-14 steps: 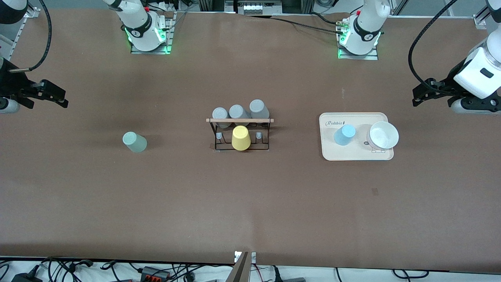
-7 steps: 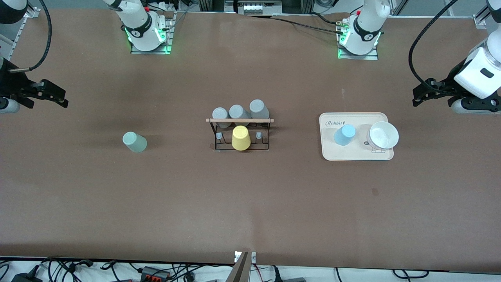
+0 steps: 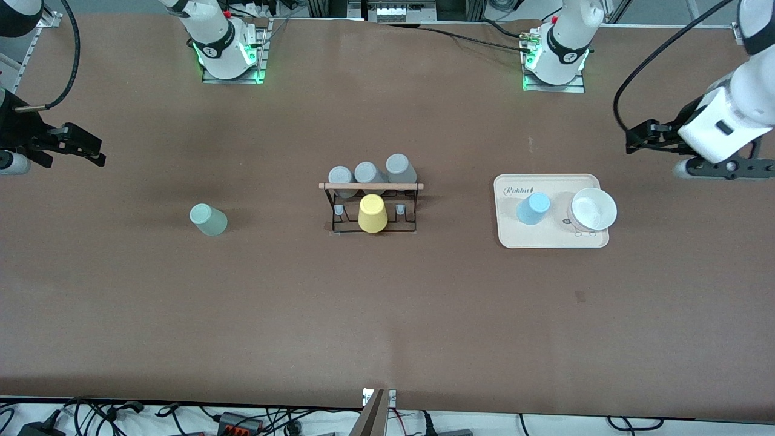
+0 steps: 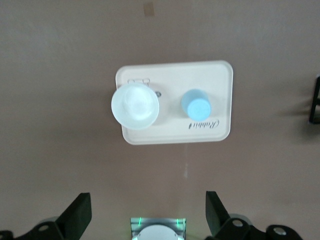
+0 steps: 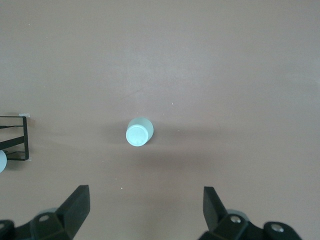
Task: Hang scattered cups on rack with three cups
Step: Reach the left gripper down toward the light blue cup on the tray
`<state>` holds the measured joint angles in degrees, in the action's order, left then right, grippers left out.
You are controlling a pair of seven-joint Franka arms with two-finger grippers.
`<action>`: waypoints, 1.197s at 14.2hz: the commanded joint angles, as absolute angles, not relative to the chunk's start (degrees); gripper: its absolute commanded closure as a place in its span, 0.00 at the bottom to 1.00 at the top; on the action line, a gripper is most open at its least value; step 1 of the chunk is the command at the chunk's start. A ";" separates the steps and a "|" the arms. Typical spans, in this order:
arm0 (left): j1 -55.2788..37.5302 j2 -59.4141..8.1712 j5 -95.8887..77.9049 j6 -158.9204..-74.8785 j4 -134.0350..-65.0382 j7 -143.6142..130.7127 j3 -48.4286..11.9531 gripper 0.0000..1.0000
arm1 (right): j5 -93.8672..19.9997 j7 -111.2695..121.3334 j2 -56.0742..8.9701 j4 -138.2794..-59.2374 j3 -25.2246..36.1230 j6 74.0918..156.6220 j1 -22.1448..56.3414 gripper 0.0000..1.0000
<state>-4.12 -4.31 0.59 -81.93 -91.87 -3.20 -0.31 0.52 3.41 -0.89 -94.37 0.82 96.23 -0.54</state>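
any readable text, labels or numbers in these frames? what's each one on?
"Rabbit" in script lettering: printed on the cream tray, in the corner beside the blue cup.
A small dark printed mark on the tray next to the white bowl: too small to read.
A round dark badge on each arm's base: unreadable.
Nothing else carries text.

Broad brown table (image 3: pixel 387 315) under even light, tangled cables (image 3: pixel 242 419) along its near edge.

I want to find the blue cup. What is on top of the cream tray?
On the cream tray stand the light blue cup, upside down, and a white bowl. Whatever is under the cup is hidden.
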 commanded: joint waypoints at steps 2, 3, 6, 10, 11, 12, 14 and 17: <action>-4.75 -6.32 -0.70 -83.55 -96.31 -4.47 -2.10 0.00 | 0.09 3.43 0.44 -95.62 0.53 96.07 -0.97 0.00; -4.75 -6.24 -0.70 -89.59 -100.50 -8.40 -3.76 0.00 | 0.09 3.43 0.35 -95.62 0.53 96.06 -0.97 0.00; -4.75 -6.07 0.35 -104.80 -109.83 -18.36 -9.39 0.00 | 0.09 3.43 0.18 -95.45 0.53 96.07 -0.97 0.00; -3.43 -6.06 4.48 -124.75 -122.22 -18.54 -10.55 0.00 | 0.09 3.43 -0.18 -95.27 0.53 96.06 -0.97 0.00; -3.34 -6.50 4.48 -130.81 -125.74 -18.81 -10.55 0.00 | 0.09 3.43 -0.26 -95.36 0.53 95.98 -0.97 0.00; -2.64 -7.64 4.48 -137.31 -128.90 -18.72 -10.55 0.00 | 0.09 3.51 -0.52 -95.27 0.53 95.98 -0.97 0.00; -1.14 -9.66 4.48 -143.16 -131.30 -18.72 -10.55 0.00 | 0.09 3.60 -0.61 -95.27 0.53 95.98 -0.97 0.00; -1.76 -11.77 4.48 -143.79 -131.40 -18.72 -10.63 0.00 | 0.09 3.52 -1.14 -95.27 0.53 96.06 -0.79 0.00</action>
